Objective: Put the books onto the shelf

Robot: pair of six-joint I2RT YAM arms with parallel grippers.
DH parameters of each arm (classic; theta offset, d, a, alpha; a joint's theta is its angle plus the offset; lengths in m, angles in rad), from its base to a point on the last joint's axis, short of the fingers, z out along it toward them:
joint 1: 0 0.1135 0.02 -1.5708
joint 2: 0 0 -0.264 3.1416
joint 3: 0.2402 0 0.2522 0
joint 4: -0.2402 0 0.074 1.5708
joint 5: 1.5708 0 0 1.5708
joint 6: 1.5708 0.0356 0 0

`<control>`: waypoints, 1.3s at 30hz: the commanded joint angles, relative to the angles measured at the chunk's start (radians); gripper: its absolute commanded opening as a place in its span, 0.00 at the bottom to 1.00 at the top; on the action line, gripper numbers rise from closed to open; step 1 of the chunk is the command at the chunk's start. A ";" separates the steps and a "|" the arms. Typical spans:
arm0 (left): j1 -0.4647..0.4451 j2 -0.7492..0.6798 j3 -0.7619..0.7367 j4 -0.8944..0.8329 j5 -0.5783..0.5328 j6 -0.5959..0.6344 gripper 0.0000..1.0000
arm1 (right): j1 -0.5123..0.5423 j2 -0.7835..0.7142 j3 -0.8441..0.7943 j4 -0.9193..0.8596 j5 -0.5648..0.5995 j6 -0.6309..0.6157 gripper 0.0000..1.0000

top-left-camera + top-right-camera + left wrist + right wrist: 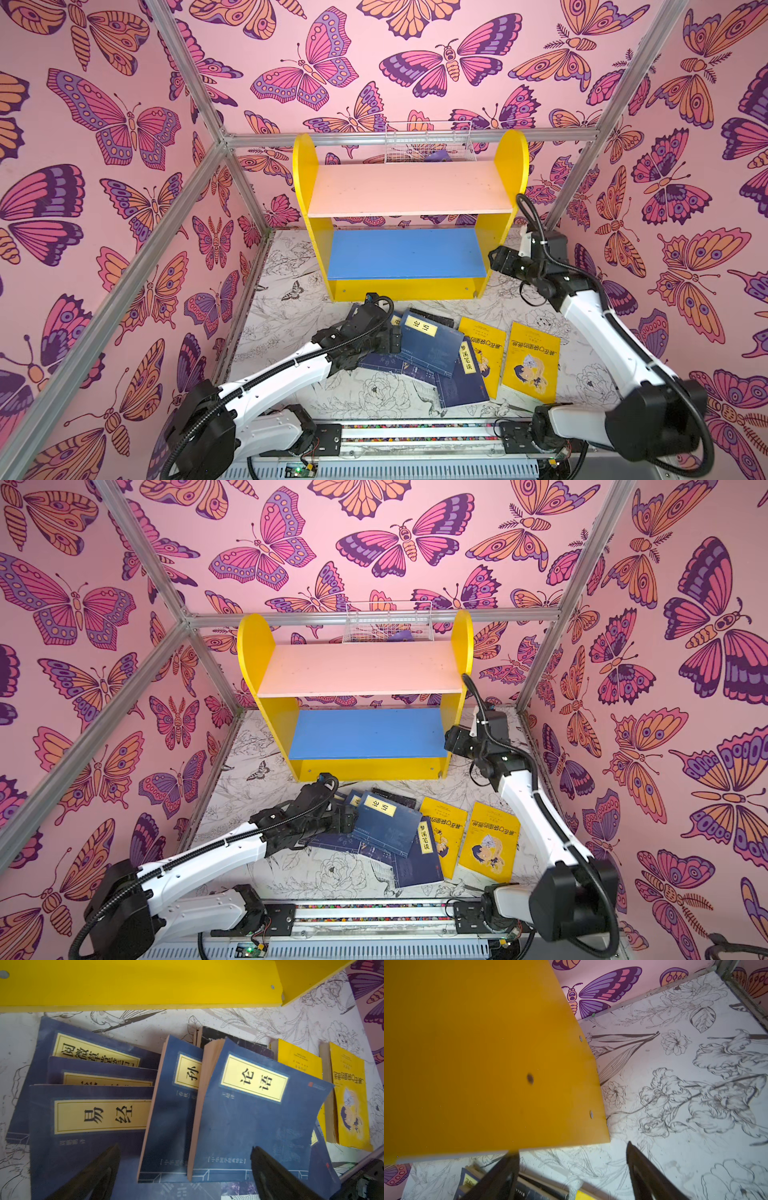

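Lying fanned and overlapping on the white flower-printed surface (291,332), just in front of the small two-tier shelf (305,174) with yellow round-topped side panels, are the thin paperback books (432,353). Most are navy with yellow title labels. One navy book labelled 论语 (253,1078) sits on top of the pile with a cover corner curled up, and a black book (232,1043) shows behind it. Two bright yellow cartoon-cover books (530,361) lie flat at the right end of the pile in both top views, the one nearer the pile partly under a navy cover. The shelf has a pale pink upper board (411,187) and a blue lower board (407,253), and a white wire basket (428,141) shows behind it.

The left gripper (185,1147) is low over the left part of the navy pile, its jaws spread wide with nothing clamped. In the left wrist view its dark fingers (97,1172) frame the lower edges of the two topmost navy books. The right gripper (571,1150) is apart from the books, just beside the outer face of the shelf's right side panel, jaws wide and holding nothing. Whether a fingertip touches the panel's edge cannot be told.
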 commanded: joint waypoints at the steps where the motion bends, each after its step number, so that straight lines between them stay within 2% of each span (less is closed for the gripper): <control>1: -0.007 0.015 0.023 0.019 0.044 0.055 1.00 | 0.048 -0.133 -0.068 -0.126 0.079 0.038 0.81; 3: -0.009 0.040 0.031 0.031 0.058 0.064 1.00 | 0.081 -0.212 -0.124 -0.196 0.030 0.073 0.81; 5: -0.013 0.069 0.046 0.031 0.060 0.066 1.00 | 0.118 -0.252 -0.175 -0.265 -0.086 0.112 0.80; 11: -0.028 0.176 0.079 0.029 0.038 0.038 0.95 | 0.180 -0.218 -0.257 -0.405 -0.508 0.164 0.79; 14: -0.033 0.189 0.078 0.026 0.026 0.033 0.91 | 0.180 -0.192 -0.306 -0.400 -0.649 0.182 0.78; 18: -0.035 0.195 0.064 0.028 0.007 0.022 0.87 | 0.179 -0.120 -0.400 -0.272 -0.727 0.236 0.77; 22: -0.039 0.218 0.057 0.030 0.011 0.033 0.80 | 0.179 0.035 -0.426 -0.127 -0.820 0.266 0.75; 25: -0.042 0.242 0.053 0.029 0.011 0.042 0.75 | 0.177 0.130 -0.408 -0.075 -0.812 0.262 0.73; 27: -0.042 0.252 0.049 0.028 0.007 0.043 0.71 | 0.177 0.175 -0.389 -0.076 -0.816 0.240 0.67; 31: -0.042 0.258 0.035 0.028 -0.003 0.041 0.64 | 0.178 0.167 -0.383 -0.046 -0.823 0.249 0.61; 39: -0.042 0.285 0.039 0.029 0.033 0.059 0.61 | 0.180 0.050 -0.352 -0.019 -0.846 0.229 0.51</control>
